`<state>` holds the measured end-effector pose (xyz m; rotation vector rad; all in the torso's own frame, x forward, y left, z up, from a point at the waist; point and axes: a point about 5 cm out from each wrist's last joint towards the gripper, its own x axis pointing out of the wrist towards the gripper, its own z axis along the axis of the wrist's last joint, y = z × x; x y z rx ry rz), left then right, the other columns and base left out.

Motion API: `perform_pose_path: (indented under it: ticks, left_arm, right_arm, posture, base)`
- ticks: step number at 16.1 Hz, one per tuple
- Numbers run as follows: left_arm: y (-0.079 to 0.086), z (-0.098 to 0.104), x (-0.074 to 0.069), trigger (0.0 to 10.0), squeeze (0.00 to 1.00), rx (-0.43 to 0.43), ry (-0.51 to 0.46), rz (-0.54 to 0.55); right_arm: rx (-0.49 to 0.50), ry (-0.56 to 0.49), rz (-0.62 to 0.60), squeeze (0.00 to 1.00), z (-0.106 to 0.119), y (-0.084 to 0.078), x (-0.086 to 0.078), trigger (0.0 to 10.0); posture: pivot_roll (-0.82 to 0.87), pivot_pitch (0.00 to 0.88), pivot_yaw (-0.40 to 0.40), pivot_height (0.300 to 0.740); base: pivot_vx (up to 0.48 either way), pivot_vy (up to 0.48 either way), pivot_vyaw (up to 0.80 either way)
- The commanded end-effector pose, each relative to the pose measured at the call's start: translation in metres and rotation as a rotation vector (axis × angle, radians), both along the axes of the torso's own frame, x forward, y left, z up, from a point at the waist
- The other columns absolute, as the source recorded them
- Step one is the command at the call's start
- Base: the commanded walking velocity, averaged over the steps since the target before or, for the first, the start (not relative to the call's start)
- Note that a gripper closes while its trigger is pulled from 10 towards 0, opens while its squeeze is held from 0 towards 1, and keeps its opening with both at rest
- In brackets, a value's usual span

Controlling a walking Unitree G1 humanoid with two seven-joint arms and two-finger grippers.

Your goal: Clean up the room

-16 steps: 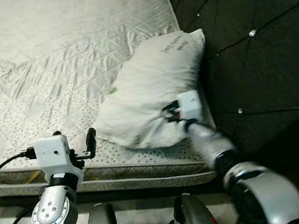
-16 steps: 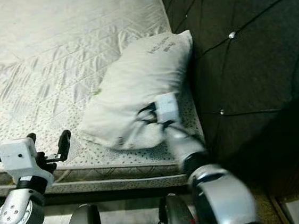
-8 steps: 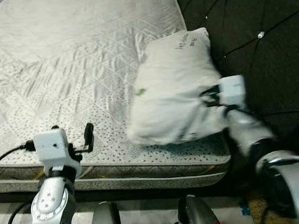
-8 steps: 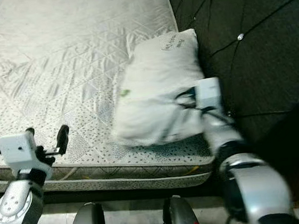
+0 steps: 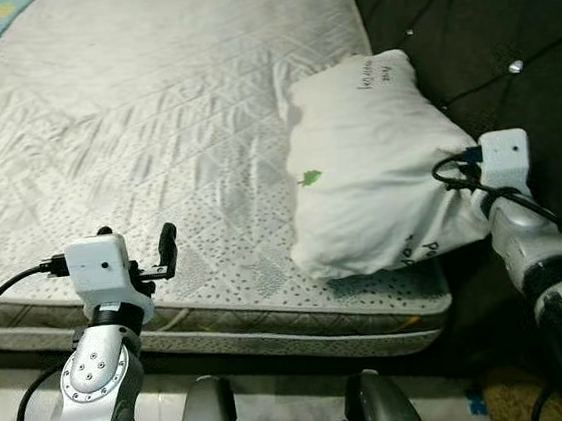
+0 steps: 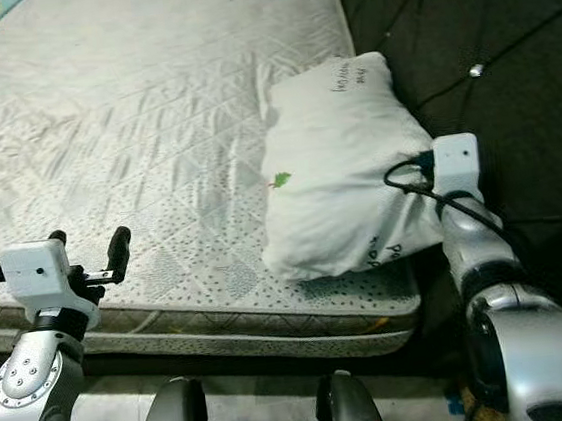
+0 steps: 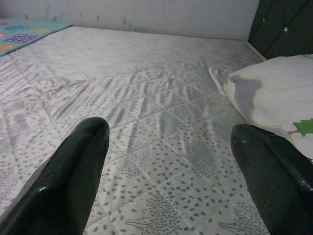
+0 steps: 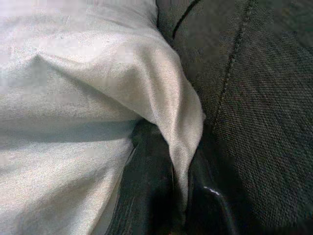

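Currently pinching a side-edge fold of the white pillow (image 5: 372, 166) in the right gripper (image 8: 178, 196), fingers closed tight on just a thin ridge of fabric, seen close in the right wrist view. Pillow lying on the mattress (image 5: 142, 135) at its right side, long edge against the dark tufted headboard (image 5: 504, 36), near end close to the front mattress edge and partly bunched toward the gripper. Left gripper (image 7: 171, 171) held wide open with nothing in it, hovering low over the front of the mattress, well apart from the pillow. Risks, judged from this: hold is on cloth only, not on the stuffing, so likely to slip out of the fingers on a hard tug or a lift. Could also drag the near end off the mattress corner and drop it into the dark gap beside the bed. Wrist sitting very near the headboard, so possible scraping or jamming of the arm between pillow and padding. Cable (image 5: 452, 167) at the right wrist camera looping close to the pillow, some snag chance. Twisting of the pillowcase also probable if pulled sideways.
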<state>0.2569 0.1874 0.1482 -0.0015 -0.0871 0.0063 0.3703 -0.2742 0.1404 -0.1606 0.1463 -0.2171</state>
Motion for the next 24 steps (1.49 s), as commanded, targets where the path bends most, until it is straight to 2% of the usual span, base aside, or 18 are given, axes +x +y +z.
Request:
perform_pose_path:
  ticks: [1,2,3,6,9,13,15,17,19,22,23,24]
  left_arm:
    - [0.001,-0.002,0.001,10.0,0.0,0.006,0.009,-0.003]
    - [0.001,-0.002,0.001,10.0,0.0,0.006,0.009,-0.005]
    - [-0.001,-0.003,0.003,10.0,0.0,0.006,0.012,-0.019]
    - [-0.005,-0.004,0.006,10.0,0.0,0.001,0.012,-0.038]
    - [-0.009,-0.006,0.008,10.0,0.0,-0.006,0.014,-0.051]
    - [-0.01,-0.007,0.008,10.0,0.0,-0.01,0.015,-0.055]
    - [-0.013,-0.009,0.009,10.0,0.0,-0.015,0.019,-0.066]
    - [-0.015,-0.009,0.012,10.0,0.0,-0.016,0.017,-0.077]
    - [-0.015,-0.008,0.013,10.0,0.0,-0.016,0.015,-0.078]
    - [-0.014,-0.008,0.014,10.0,0.0,-0.014,0.009,-0.069]
    - [-0.013,-0.008,0.013,10.0,0.0,-0.016,0.007,-0.06]
    - [-0.012,-0.008,0.012,10.0,0.0,-0.016,0.006,-0.056]
  right_arm:
    - [0.034,-0.133,-0.14,0.0,0.009,-0.032,-0.016,0.0]
    - [0.053,-0.131,-0.159,0.0,0.002,-0.034,-0.021,0.0]
    - [0.077,-0.134,-0.181,0.0,-0.014,-0.03,-0.033,0.0]
    - [0.098,-0.14,-0.19,0.0,-0.03,-0.019,-0.051,0.0]
    - [0.06,-0.169,-0.106,0.0,-0.026,-0.002,-0.071,0.0]
    - [0.055,-0.166,-0.086,0.0,-0.021,0.01,-0.096,0.0]
    - [0.049,-0.136,-0.063,0.0,-0.023,0.02,-0.115,0.0]
    - [0.077,-0.082,-0.075,0.0,-0.031,0.022,-0.12,0.0]
    - [0.101,-0.062,-0.059,0.0,-0.029,0.027,-0.109,0.0]
    - [0.128,-0.048,0.046,0.0,-0.021,0.044,-0.075,0.0]
    - [0.134,-0.047,0.115,0.0,-0.016,0.054,-0.06,0.0]
    - [0.127,-0.048,0.163,0.0,-0.013,0.06,-0.051,0.0]
  posture:
    - [0.03,0.065,-0.05,0.635]
    - [0.03,0.065,-0.05,0.635]
    - [0.01,0.068,-0.039,0.635]
    - [-0.01,0.07,-0.035,0.635]
    - [-0.03,0.072,-0.035,0.635]
    - [-0.04,0.074,-0.035,0.635]
    - [-0.05,0.076,-0.028,0.635]
    - [-0.06,0.077,-0.024,0.635]
    - [-0.06,0.075,-0.022,0.635]
    - [-0.04,0.067,-0.035,0.635]
    - [-0.04,0.066,-0.038,0.635]
    - [-0.03,0.066,-0.04,0.635]
  base:
    - [0.0,0.0,0.0]
    - [0.0,0.0,0.0]
    - [0.0,0.0,0.0]
    - [0.0,0.0,0.0]
    - [0.0,0.0,0.0]
    - [0.0,0.0,0.0]
    - [0.0,0.0,0.0]
    - [0.0,0.0,0.0]
    - [0.0,0.0,0.0]
    - [0.0,0.0,0.0]
    - [0.0,0.0,0.0]
    - [0.0,0.0,0.0]
